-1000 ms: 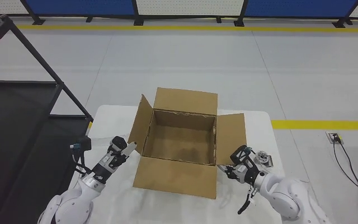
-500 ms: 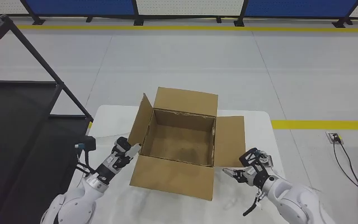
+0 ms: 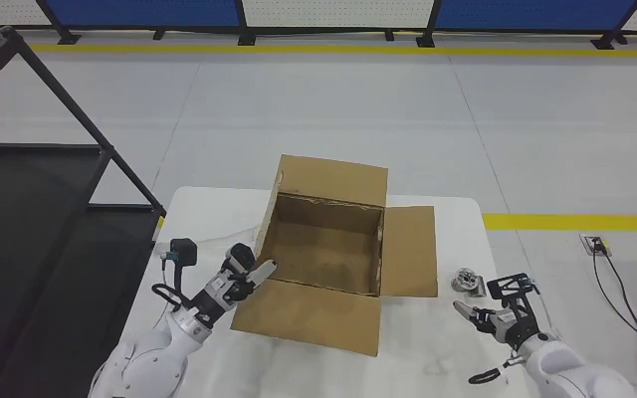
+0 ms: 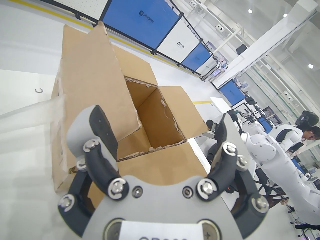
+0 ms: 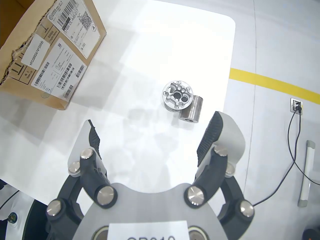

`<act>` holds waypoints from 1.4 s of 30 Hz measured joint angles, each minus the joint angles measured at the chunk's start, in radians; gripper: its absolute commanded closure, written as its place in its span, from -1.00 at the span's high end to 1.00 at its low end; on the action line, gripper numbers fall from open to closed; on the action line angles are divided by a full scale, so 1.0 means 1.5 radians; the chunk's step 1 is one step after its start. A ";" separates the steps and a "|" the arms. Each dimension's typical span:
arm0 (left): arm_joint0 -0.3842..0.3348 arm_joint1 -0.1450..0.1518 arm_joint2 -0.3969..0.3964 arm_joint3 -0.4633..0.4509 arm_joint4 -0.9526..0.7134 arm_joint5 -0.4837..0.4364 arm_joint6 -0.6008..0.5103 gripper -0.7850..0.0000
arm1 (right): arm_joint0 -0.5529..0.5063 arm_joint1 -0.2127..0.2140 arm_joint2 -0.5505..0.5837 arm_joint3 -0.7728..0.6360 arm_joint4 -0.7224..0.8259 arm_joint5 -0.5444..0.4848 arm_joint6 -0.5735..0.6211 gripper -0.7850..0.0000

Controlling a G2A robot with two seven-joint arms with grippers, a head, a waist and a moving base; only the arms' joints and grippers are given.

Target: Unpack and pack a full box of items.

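Note:
An open cardboard box [image 3: 309, 316] stands mid-table, and its inside looks empty. Its left flap [image 3: 270, 213] stands nearly upright; the right flap [image 3: 410, 249] lies flat outward. My left gripper [image 3: 261, 271] is open at the box's near left corner, close to that flap [image 4: 90, 76], with nothing between its fingers. My right gripper [image 3: 485, 303] is open over the table right of the box. Just beyond it in the right wrist view lie a round metal part [image 5: 178, 96] and a small metal cylinder [image 5: 192, 108], touching each other.
The white table [image 3: 199, 229] has bare room left of the box and ends close behind the metal parts [image 3: 466, 282] at its right edge. A black frame [image 3: 90, 149] stands left of the table. A cable [image 5: 291, 146] lies on the floor.
My left gripper moved right and the left flap swung from spread outward to nearly upright. My right gripper drew back to the right, away from the right flap.

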 measured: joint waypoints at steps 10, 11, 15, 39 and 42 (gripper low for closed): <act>0.028 0.002 -0.039 -0.050 -0.002 -0.030 0.052 1.00 | 0.009 0.000 -0.005 0.018 0.007 -0.007 0.002 1.00; 0.039 0.002 -0.044 -0.064 -0.010 -0.039 0.058 1.00 | 0.018 0.000 -0.006 0.029 0.008 -0.011 0.008 1.00; 0.087 0.004 -0.043 -0.128 -0.068 -0.076 0.033 1.00 | 0.055 0.002 -0.008 0.070 0.002 -0.026 0.026 1.00; 0.032 -0.004 -0.006 -0.037 0.011 0.035 0.074 1.00 | 0.231 -0.008 -0.133 0.311 -0.190 0.027 0.049 1.00; 0.037 -0.004 -0.018 -0.036 0.012 0.041 0.082 1.00 | 0.254 -0.011 -0.144 0.338 -0.191 0.028 0.055 1.00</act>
